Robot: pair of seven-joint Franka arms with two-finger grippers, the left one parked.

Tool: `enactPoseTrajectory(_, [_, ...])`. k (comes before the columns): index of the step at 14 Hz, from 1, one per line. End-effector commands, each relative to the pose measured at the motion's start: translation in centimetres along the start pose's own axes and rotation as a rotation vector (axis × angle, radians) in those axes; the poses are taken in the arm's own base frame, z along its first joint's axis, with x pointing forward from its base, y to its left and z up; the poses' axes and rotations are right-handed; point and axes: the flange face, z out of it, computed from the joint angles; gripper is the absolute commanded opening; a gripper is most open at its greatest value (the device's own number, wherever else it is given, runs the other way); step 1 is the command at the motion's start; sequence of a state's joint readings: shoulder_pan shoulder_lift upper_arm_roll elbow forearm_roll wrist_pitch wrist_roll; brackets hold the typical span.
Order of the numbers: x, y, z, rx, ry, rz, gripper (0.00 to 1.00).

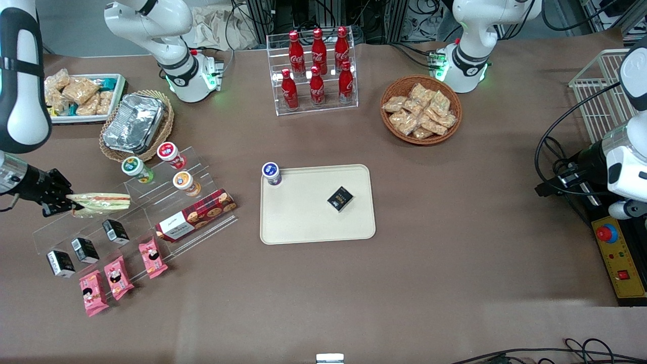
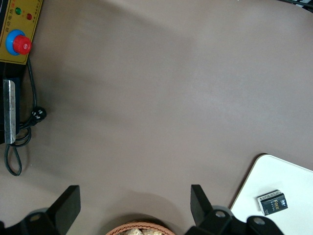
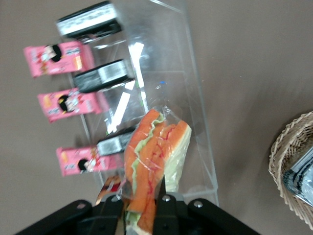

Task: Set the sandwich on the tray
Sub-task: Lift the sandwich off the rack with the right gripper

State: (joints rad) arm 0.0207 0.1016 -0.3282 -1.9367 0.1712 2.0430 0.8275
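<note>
Front view: my gripper [image 1: 68,205] is clamped on one end of the sandwich [image 1: 101,201], which sticks out level from it above the clear acrylic stand [image 1: 136,212]; the tray [image 1: 313,222] lies well apart, toward the parked arm's end, with bare room nearer the camera than its small dark box [image 1: 341,198]. Right wrist view: the fingers [image 3: 164,203] pinch the wrapped wedge [image 3: 154,161] at its end, I judge so the length hangs free for laying flat.

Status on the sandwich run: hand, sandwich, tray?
Hand shut on sandwich, above the clear display stand. Sandwich not yet at tray. Tray already holds a yogurt cup and small black box; middle bare.
</note>
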Motion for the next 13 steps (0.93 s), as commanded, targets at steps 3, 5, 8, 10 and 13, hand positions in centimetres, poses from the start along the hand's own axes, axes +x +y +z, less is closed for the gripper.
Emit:
enactPoseTrajectory(3, [-0.8,-3.5,-7.1,0.020,-0.017,-0.156,0.21])
enactPoseTrajectory(5, [-4.4,-5.7,-8.3,0.011,-0.037,-0.227,0.18])
enactPoseTrajectory(8, [-9.2,-8.5,-10.0,0.027,-0.030,-0.317,0.18])
enactPoseTrajectory(10, [-12.7,-10.2,-10.7,0.034,-0.035,-0.371,0.17])
enactPoseTrajectory(13, [-17.1,-11.9,-10.7,0.030,-0.043,-0.330,0.16])
